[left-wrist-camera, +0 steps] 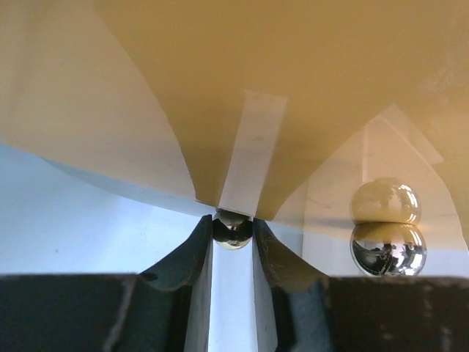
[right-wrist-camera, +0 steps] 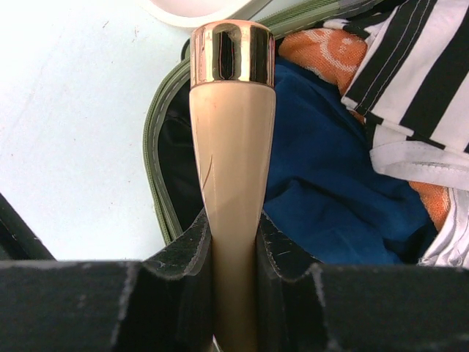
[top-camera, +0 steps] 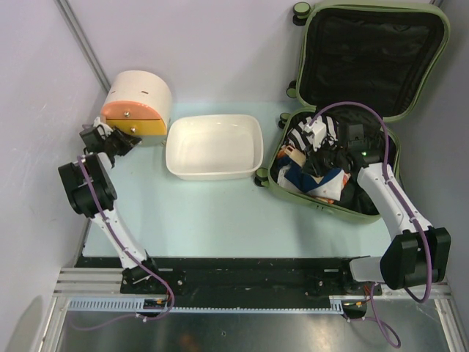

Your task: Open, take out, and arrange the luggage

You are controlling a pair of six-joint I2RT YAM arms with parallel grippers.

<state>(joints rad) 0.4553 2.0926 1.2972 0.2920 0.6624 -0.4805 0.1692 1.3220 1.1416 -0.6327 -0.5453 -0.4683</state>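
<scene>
**Suitcase open at far right, both grippers holding something**

From my station I see the luggage (top-camera: 370, 59) at the far right of the table (top-camera: 220, 213). It is an olive-green hard shell with rounded corners and small black wheels (top-camera: 261, 176). The lid stands up toward the back and shows its black fabric lining. The lower half lies flat on the table, packed with clothes. The right wrist view shows a black-and-white striped cloth (right-wrist-camera: 410, 66), a blue cloth (right-wrist-camera: 322, 169) and an orange-and-white one (right-wrist-camera: 322, 48).

My right gripper (right-wrist-camera: 233, 242) is over that lower half. Its fingers are pressed against the sides of a cream bottle (right-wrist-camera: 233, 132) with a shiny copper cap (right-wrist-camera: 233, 53), which points toward the suitcase's green rim.

My left gripper (left-wrist-camera: 233, 242) is at the far left, against the yellow lower front of the round drawer box (top-camera: 135, 103). Its fingers pinch a small metal knob (left-wrist-camera: 233, 227), and a second knob (left-wrist-camera: 387, 202) sits off to the right.

A white tub (top-camera: 214, 147) rests between the box and the suitcase.
</scene>
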